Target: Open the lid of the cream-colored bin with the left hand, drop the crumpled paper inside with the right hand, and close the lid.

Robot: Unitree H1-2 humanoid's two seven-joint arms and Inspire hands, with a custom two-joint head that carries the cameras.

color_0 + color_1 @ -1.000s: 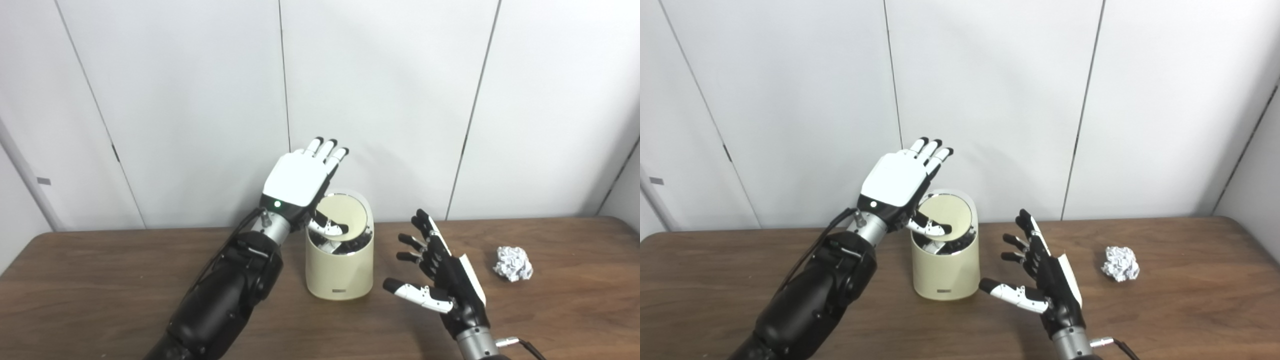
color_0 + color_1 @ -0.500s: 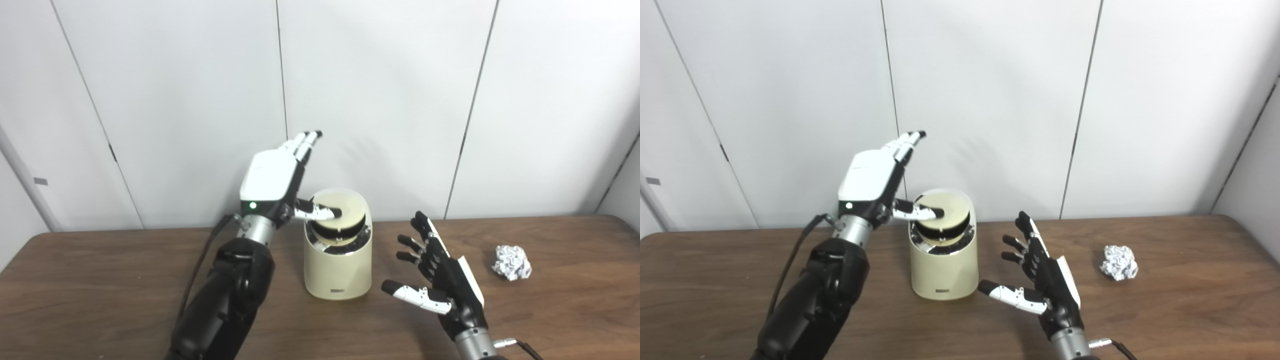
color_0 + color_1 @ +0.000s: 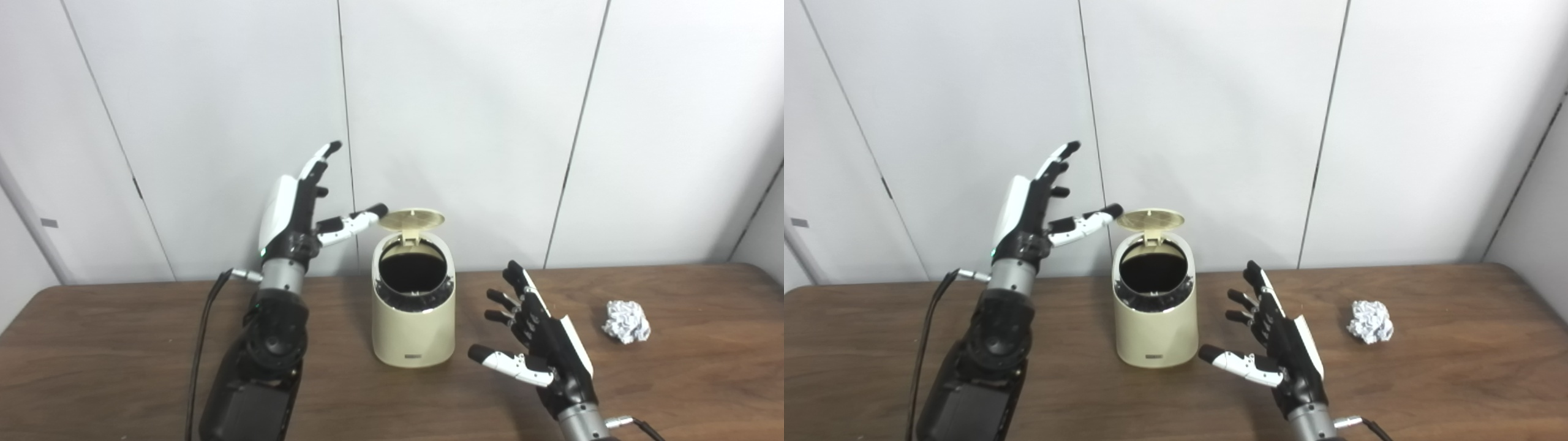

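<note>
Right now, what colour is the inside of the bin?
Black inside the bin, clearest in the left eye view.

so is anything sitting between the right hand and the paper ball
Nothing visible does. The right hand is open beside the bin, and only bare table separates it from the paper ball on its outer side.

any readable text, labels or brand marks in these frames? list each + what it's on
No text can be read.
Small dark label low on the front of the cream-colored bin: too small and blurred to read.
Small grey tag on the wall panel at far left: no legible characters.
Crumpled paper: no print can be made out.
</note>
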